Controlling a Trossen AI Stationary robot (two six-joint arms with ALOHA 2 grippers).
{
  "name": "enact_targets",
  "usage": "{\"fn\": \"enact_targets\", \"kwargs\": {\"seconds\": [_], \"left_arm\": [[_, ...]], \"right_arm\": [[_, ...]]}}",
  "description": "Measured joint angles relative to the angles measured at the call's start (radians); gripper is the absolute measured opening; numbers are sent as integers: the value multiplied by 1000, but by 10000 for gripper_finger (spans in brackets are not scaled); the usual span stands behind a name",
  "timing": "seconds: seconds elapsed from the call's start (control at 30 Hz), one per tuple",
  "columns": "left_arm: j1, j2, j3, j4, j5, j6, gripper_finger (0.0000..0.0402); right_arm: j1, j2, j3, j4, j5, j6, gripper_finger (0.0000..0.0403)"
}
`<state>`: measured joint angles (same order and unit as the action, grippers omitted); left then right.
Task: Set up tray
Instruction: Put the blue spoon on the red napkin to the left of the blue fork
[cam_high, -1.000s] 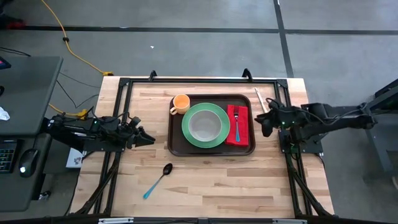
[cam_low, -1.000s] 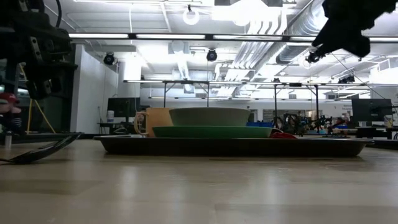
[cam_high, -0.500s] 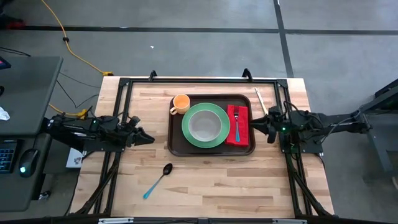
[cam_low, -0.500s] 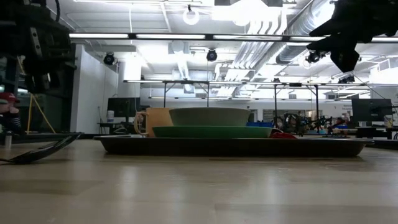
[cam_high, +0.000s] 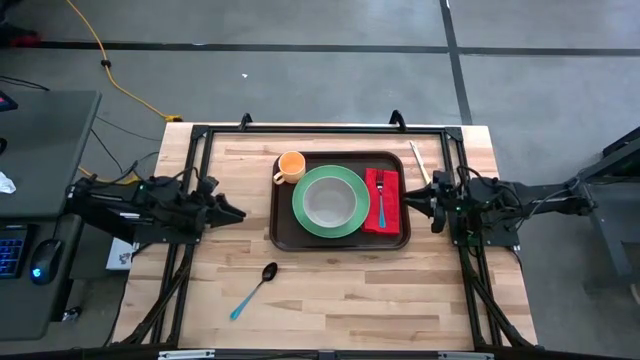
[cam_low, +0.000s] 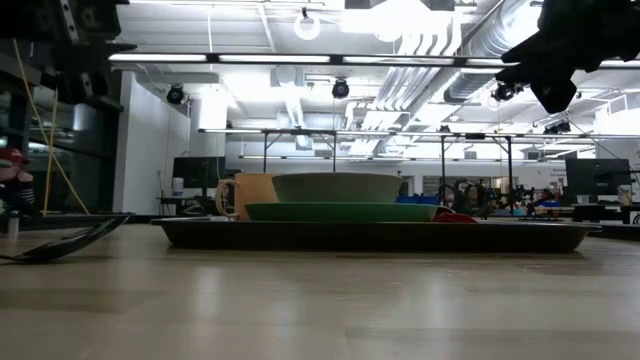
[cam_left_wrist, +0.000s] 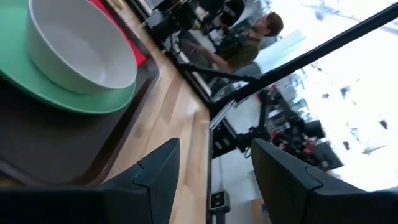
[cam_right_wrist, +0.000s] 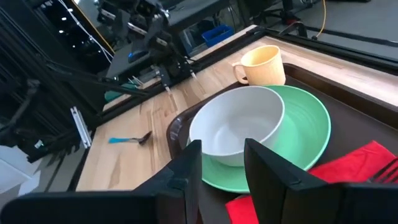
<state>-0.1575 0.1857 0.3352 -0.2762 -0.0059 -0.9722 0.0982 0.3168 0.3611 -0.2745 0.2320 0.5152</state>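
Tray (cam_high: 282, 236) sits mid-table holding mug, green plate with bowl, red napkin and fork; spoon (cam_high: 254, 291) lies off it on the wood, nearer the left arm. Left gripper (cam_high: 232, 213) fingers apart, empty, beside the tray; right gripper (cam_high: 428, 207) partly apart, empty, at the tray's other end. Likely step is fetching the spoon: come straight down over its handle and close across the narrow width

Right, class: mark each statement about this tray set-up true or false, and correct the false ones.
1. The white bowl sits on the green plate. True.
2. The spoon lies on the tray. False: it lies on the table, off the tray.
3. The fork rests on the red napkin. True.
4. The left gripper holds the yellow mug. False: it is open and empty, away from the tray.
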Motion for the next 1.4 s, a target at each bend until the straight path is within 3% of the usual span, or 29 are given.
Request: {"fn": "enact_targets", "kwargs": {"seconds": [0.43,0.53,0.7,0.8,1.0,1.23,1.4], "left_arm": [[0,396,256,-213,111,25,230],[0,475,303,-265,145,35,230],[0,571,352,-343,192,32,230],[0,602,355,-360,239,18,230],[-28,643,357,-424,288,-36,230],[-157,710,357,-554,253,-185,230],[-240,775,357,-530,250,-286,230]], "right_arm": [[1,0,-1,-15,5,0,98],[2,-12,-69,99,-2,-14,98],[2,-52,-280,430,-78,31,98],[2,-78,-351,523,-93,72,98],[2,-92,-351,481,-79,55,98],[2,-89,-351,455,-32,21,98],[2,-89,-351,389,-32,0,98]]}}
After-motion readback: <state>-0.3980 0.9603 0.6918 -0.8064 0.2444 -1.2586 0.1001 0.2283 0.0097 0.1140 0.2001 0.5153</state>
